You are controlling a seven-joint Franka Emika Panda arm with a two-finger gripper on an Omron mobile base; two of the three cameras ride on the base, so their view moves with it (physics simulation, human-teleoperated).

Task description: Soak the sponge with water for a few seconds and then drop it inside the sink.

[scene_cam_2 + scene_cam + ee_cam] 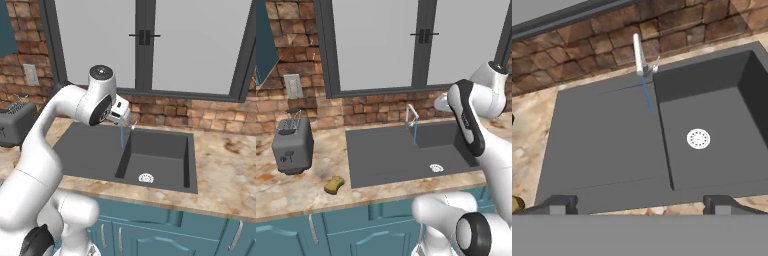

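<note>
1. Hand view first: your gripper [640, 204] hangs high over the sink [612, 150], looking down; fingertips [559, 204] stand wide apart at the bottom edge with nothing between them, so it's empty.
2. Sponge [334, 184] sits on the counter [301, 192] left of the sink, between the basin's front-left corner and the toaster [292, 145]; near the front edge; well apart from your gripper; you haven't picked it up yet.
3. Water [415, 134] is running already, a thin blue stream off the faucet [411, 116]; it lands by the step between the flat drainboard and the deep basin; likely on so the soak spot is ready once you bring the sponge.
4. Drain [698, 138] is in the deep right half; that's my guess for the drop spot afterwards.
5. My read on the pose: the high hover gives an overview before a reach left and down for the sponge.
6. Hard to see: in the hand view the sponge is just a yellowish sliver cut off at the lower left; in the left base view the arm's own links cover the hand and the sink's right end; in the right base view the elbow blocks the counter left of the sink, and the toaster is cut off.
7. Where the stream hits is too small to judge for splash.
</note>
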